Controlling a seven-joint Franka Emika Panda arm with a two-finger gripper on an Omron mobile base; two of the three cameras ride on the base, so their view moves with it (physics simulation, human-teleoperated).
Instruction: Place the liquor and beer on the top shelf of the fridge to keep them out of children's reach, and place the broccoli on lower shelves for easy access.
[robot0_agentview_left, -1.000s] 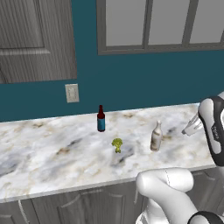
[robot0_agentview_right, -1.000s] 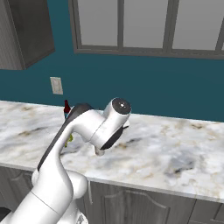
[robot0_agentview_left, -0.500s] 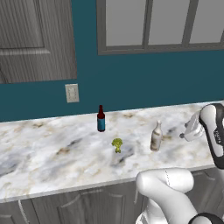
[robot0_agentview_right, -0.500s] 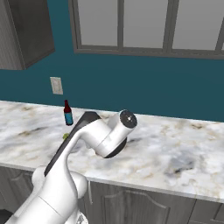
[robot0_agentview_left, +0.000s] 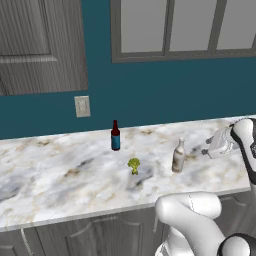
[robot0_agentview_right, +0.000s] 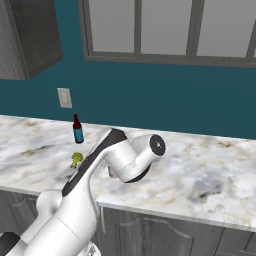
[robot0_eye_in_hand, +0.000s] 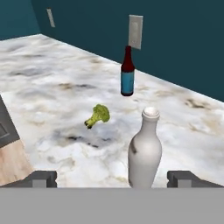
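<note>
On the marble counter (robot0_agentview_left: 60, 175) the pale liquor (robot0_agentview_left: 178, 156) bottle stands upright. The beer (robot0_agentview_left: 115, 136) stands behind it to the left, and the broccoli (robot0_agentview_left: 133, 165) lies between them. My gripper (robot0_agentview_left: 209, 149) hovers low just right of the liquor, pointing at it. In the hand view the gripper (robot0_eye_in_hand: 113, 179) is open; the liquor (robot0_eye_in_hand: 145, 151) stands close in front between the fingertips (robot0_eye_in_hand: 41, 178), untouched. Farther off are the broccoli (robot0_eye_in_hand: 98, 115) and the beer (robot0_eye_in_hand: 127, 74). The right base view shows the beer (robot0_agentview_right: 77, 130) and broccoli (robot0_agentview_right: 76, 159). The fridge and its shelves are out of view.
A teal wall with a white outlet (robot0_agentview_left: 82, 106) backs the counter, with windows above and a grey cabinet (robot0_agentview_left: 40, 45) at the upper left. The counter's front edge (robot0_agentview_left: 100, 212) runs just ahead of my base. A wooden-brown surface (robot0_eye_in_hand: 11, 164) shows at the hand view's left edge.
My hand has edged left toward the liquor. My elbow has swung right, uncovering the beer in the right base view. Bottles and broccoli have not moved.
</note>
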